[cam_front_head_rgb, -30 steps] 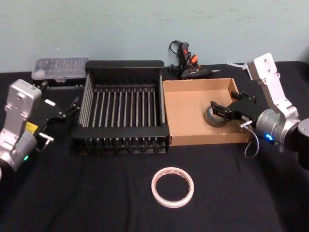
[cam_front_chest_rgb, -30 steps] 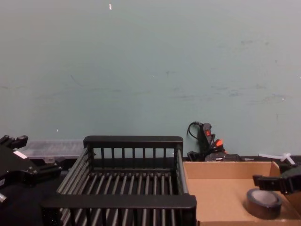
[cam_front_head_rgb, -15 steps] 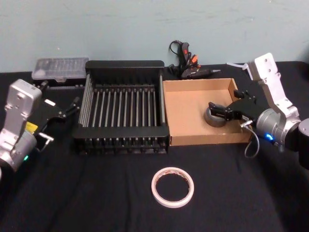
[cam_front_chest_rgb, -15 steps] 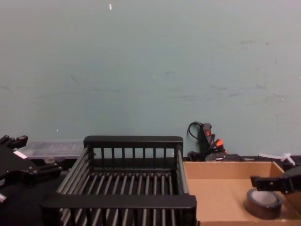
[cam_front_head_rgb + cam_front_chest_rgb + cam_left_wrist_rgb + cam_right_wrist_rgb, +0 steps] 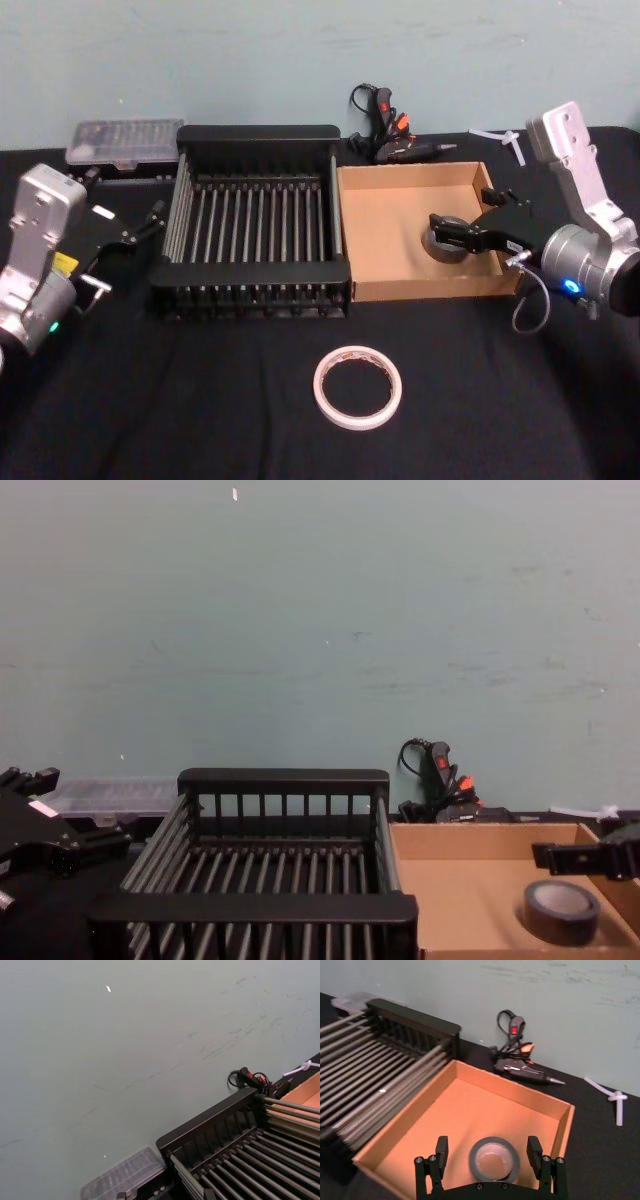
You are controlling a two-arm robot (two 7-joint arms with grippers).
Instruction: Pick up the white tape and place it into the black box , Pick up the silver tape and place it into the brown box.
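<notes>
The silver tape [image 5: 446, 246] lies flat on the floor of the brown box [image 5: 385, 215], near its right wall. My right gripper [image 5: 458, 212] hangs open just above the roll, one finger on each side, not touching it [image 5: 494, 1159]. In the chest view the silver tape [image 5: 562, 910] sits below the gripper's fingers [image 5: 572, 857]. The white tape [image 5: 357, 387] lies flat on the black cloth in front of the boxes. The black box [image 5: 255, 135] stands left of the brown one, holding nothing. My left gripper [image 5: 148, 224] is parked open at the far left.
A glue gun [image 5: 392, 140] with its cord lies behind the brown box. A clear plastic case [image 5: 125, 143] sits behind the black box's left corner. A white plastic piece [image 5: 505, 140] lies at the back right. Open black cloth surrounds the white tape.
My right gripper has opened fully and barely moved, still over the silver tape, which stays in the brown box. The left arm has not moved.
</notes>
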